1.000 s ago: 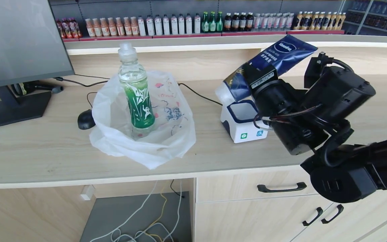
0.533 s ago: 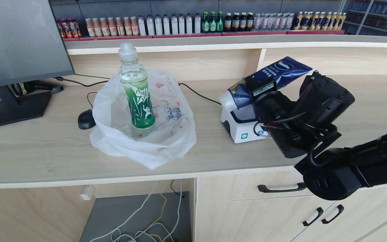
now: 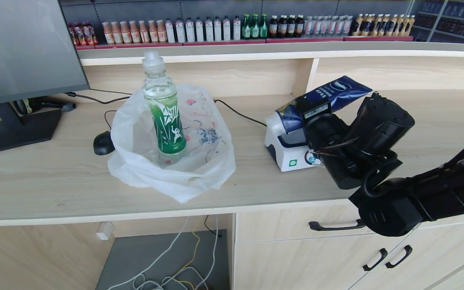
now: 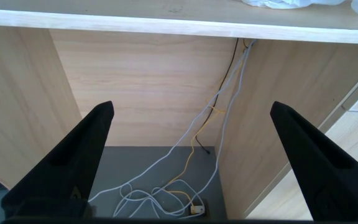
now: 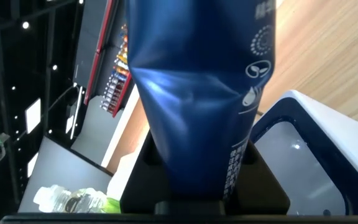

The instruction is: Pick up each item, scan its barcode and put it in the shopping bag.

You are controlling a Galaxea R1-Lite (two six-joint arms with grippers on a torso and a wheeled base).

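Blue tube [image 5: 197,93] above scanner window [image 5: 298,158]

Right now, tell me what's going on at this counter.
The right gripper holds a dark blue tube close over the white scanner on the counter. A green-labelled bottle stands upright in the shopping bag. The left gripper hangs open below the counter's edge, holding nothing.

A dark blue tube [image 5: 197,93] being held fast in the gripper [image 5: 197,171], white scanner [image 5: 312,168] sitting close beside it, pale wooden surface [image 5: 334,50] showing behind.
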